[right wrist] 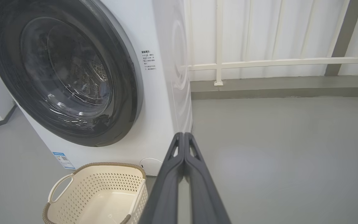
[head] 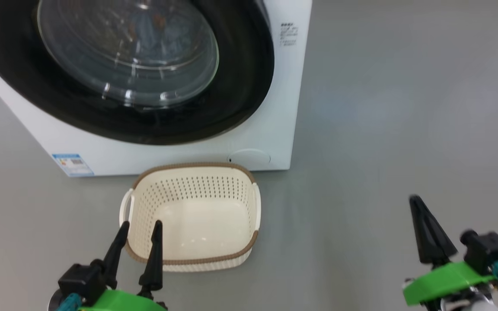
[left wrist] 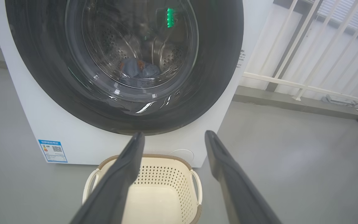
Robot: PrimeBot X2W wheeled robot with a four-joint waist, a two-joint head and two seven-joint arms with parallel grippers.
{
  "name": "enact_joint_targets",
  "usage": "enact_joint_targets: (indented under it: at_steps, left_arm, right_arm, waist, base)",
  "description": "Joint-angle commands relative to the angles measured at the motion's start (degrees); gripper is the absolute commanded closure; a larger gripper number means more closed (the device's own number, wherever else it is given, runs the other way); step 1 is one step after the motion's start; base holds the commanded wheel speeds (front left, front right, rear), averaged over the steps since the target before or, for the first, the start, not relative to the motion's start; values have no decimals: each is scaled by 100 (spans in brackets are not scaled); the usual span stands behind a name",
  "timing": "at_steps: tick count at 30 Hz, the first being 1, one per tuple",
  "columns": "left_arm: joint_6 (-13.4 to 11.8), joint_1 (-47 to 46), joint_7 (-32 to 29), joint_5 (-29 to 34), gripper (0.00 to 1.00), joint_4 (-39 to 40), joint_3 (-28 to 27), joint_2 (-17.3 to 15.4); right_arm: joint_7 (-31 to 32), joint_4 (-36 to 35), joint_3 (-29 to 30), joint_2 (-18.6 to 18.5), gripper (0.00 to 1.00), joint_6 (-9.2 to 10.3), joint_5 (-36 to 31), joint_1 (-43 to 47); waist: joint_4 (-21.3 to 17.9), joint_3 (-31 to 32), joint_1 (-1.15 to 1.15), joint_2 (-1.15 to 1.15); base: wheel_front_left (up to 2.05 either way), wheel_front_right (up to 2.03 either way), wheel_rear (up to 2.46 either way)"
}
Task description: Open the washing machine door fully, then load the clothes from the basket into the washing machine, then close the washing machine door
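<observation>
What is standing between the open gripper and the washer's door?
The empty basket, on the floor just before the washer, below the door. It sits low, so the left gripper likely has a free line to the door over it.

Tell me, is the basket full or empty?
Empty. The basket shows its bare cream bottom with nothing inside.

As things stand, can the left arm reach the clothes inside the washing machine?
Probably not. The clothes lie behind the shut washing machine door, and the open left end effector hangs outside it, near the empty basket.
</observation>
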State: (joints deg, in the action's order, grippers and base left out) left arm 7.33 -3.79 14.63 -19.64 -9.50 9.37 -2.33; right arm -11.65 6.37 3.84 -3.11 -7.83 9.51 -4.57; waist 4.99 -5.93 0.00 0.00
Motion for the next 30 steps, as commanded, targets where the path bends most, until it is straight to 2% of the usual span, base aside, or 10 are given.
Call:
enact_joint_targets:
  at_steps: [1,4,5,6,7,30]
  left_arm:
    - [15,4,37,55,0,96,-217,-69]
    - [15,110,37,113,0,96,-285,-64]
    - [15,145,37,127,0,100,-323,-63]
    - [15,179,37,152,0,103,-360,-61]
    - [15,214,37,182,0,102,-393,-60]
    - [-77,354,37,319,0,114,-446,-55]
  right_arm:
    - [-25,-180,-61,15,100,34,-25,94]
    - [-61,-210,41,20,100,34,51,358]
    - [-73,-215,76,21,91,34,95,427]
    - [-86,-219,107,21,63,34,136,487]
    - [-102,-231,133,22,0,34,161,537]
    - [-231,-195,73,23,0,34,204,719]
  waist:
    - [-123,258,0,0]
    - [-137,373,0,0]
    - [-143,404,0,0]
    - [-149,438,0,0]
    - [-155,460,0,0]
    - [-95,545,0,0]
  base:
    - [0,0,0]
    - [0,0,0]
    - [0,0,0]
    - [0,0,0]
    - [0,0,0]
    - [0,0,0]
